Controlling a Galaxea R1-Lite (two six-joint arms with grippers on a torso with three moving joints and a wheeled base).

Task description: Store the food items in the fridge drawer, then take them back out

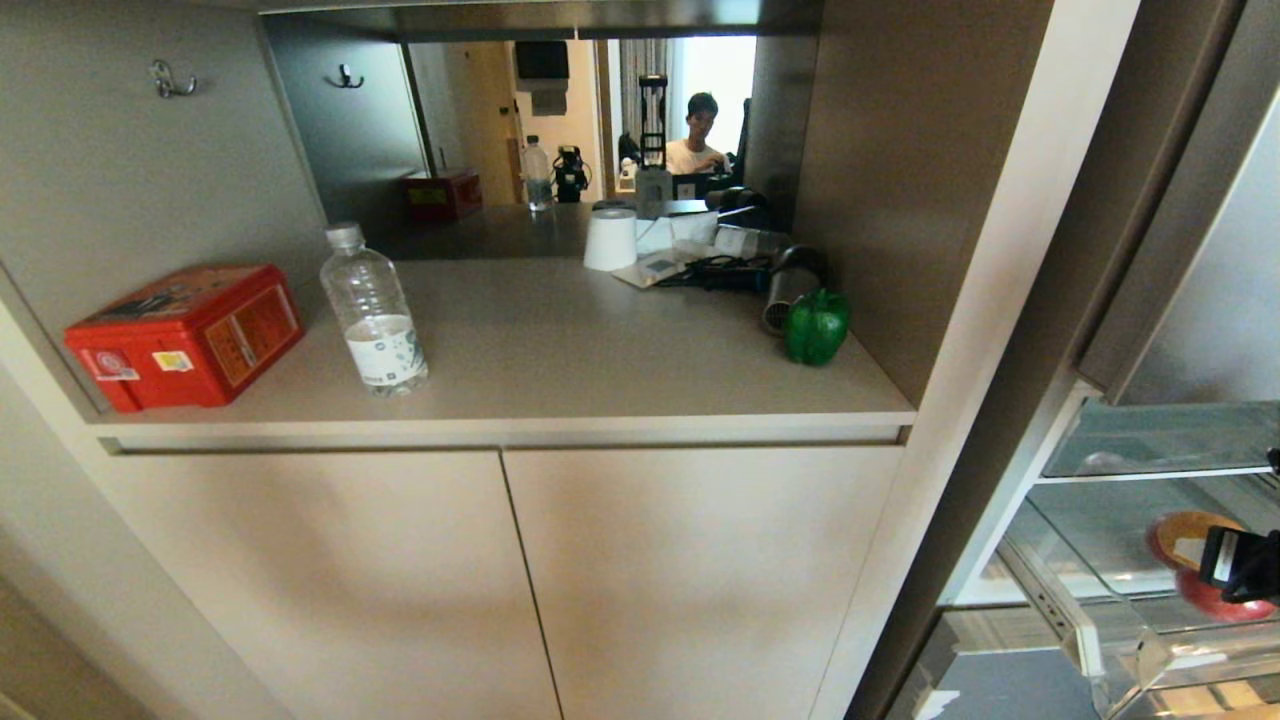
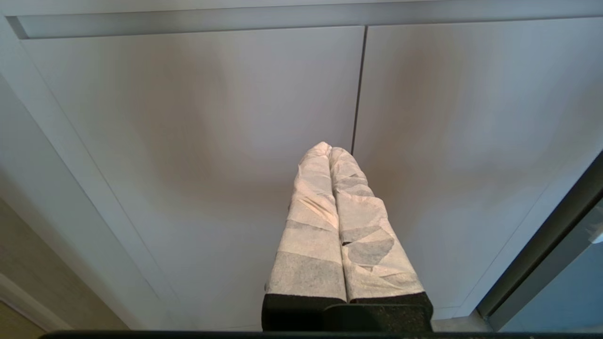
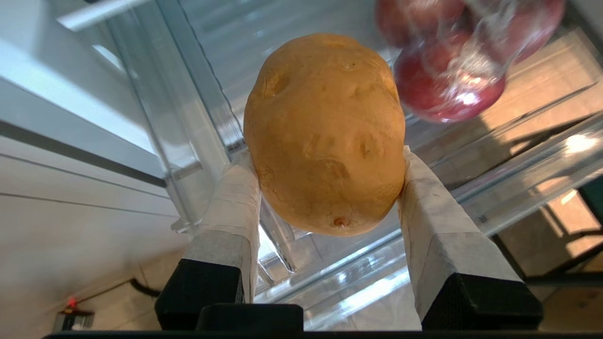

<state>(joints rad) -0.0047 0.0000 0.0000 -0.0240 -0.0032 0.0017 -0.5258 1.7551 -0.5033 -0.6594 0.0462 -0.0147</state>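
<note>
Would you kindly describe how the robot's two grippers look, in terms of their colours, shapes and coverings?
The left gripper has two long tapering fingers wrapped in creased whitish tape with grey patches, rising from black bases. The right gripper has the same build: whitish-taped fingers on blocky black bases. In the head view it shows as a black block with a pale strip, plus a whitish taped finger against the potato.

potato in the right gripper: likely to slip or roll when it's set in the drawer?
The potato looks rigid: the taped fingers of the right gripper pinch its sides without denting it. Its skin looks matte, not glossy, so slipping seems unlikely. Its rounded oval form would probably rock or roll a little on the smooth clear fridge drawer, perhaps toward the red fruit.
</note>
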